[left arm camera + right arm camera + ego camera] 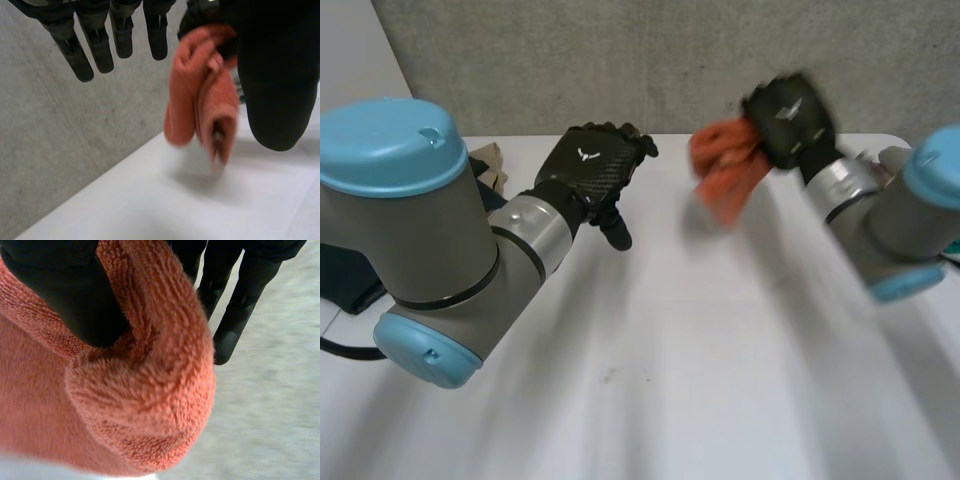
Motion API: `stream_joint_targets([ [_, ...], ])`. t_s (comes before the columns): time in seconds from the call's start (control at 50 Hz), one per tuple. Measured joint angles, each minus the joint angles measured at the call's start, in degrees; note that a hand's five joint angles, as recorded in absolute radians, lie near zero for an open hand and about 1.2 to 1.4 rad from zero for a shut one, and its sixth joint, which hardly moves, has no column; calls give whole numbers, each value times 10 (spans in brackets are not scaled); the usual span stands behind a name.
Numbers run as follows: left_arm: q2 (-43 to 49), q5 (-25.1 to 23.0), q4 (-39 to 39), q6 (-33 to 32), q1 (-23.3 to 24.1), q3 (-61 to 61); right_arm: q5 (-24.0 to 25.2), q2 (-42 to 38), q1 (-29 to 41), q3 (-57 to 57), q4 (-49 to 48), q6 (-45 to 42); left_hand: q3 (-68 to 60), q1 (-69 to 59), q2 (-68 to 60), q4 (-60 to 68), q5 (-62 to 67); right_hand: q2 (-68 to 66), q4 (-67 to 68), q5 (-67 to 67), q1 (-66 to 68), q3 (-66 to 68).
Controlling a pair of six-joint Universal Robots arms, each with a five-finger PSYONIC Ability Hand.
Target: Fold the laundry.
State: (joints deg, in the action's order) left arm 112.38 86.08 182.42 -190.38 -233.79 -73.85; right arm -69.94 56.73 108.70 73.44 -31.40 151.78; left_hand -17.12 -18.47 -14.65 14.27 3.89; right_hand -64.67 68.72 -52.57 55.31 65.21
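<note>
A bunched orange terry towel [725,170] hangs above the back of the white table [670,390], right of centre. My right hand [788,115] is shut on its upper part. In the right wrist view the thumb [65,285] presses into a thick roll of the towel [145,390], and the fingers [235,300] reach past behind it. My left hand [590,165] hovers to the left of the towel, open and holding nothing. In the left wrist view its straight fingers [100,45] point toward the wall, with the towel [200,100] and my right hand [275,75] just beside them.
A grey concrete wall [620,60] runs along the table's far edge. A beige cloth [490,165] lies at the back left behind my left arm. A dark object [345,275] sits at the left edge.
</note>
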Motion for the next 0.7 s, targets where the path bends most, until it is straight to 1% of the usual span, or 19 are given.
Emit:
stream_joint_targets([
  [0.12,-2,0,2,-1,8,16,10,-8,-68,-94,-10,64,0,0,0,0,0,0,0,0,0,4],
  [0.16,-2,0,2,-1,14,20,16,-24,-111,-143,-24,110,0,0,0,0,0,0,0,0,0,4],
  [0.18,-2,0,2,-1,15,21,17,-28,-120,-153,-28,119,0,0,0,0,0,0,1,0,0,4],
  [0.24,-2,0,3,-1,23,21,21,-58,-171,-206,-56,163,0,0,0,0,0,0,1,0,0,4],
  [0.3,-2,0,3,-2,28,20,24,-82,-199,-238,-73,181,0,0,0,0,0,0,0,0,0,4],
  [0.32,-2,0,3,-2,32,20,28,-102,-219,-260,-84,189,0,0,0,0,0,0,1,0,0,4],
  [0.38,-2,0,3,-2,37,20,36,-136,-248,-291,-97,197,0,0,0,0,0,0,1,-1,0,6],
  [0.46,-2,0,4,-3,44,20,71,-207,-294,-335,-121,227,0,0,0,0,0,0,1,-5,0,6],
  [0.48,-2,0,4,-3,44,20,71,-207,-294,-335,-121,227,0,0,0,0,0,0,1,-5,0,6],
  [0.52,-2,0,4,-3,48,19,101,-251,-318,-351,-141,260,0,0,0,0,0,0,1,-5,0,6],
  [0.58,-2,0,4,-3,50,15,126,-286,-334,-356,-156,288,0,0,0,0,0,0,1,-4,0,6],
  [0.62,-1,0,4,-2,51,11,161,-332,-357,-355,-174,320,0,0,0,0,0,0,1,-5,0,6],
  [0.7,1,0,4,-2,53,5,191,-368,-387,-332,-188,337,0,0,0,0,0,0,1,-5,0,6],
])
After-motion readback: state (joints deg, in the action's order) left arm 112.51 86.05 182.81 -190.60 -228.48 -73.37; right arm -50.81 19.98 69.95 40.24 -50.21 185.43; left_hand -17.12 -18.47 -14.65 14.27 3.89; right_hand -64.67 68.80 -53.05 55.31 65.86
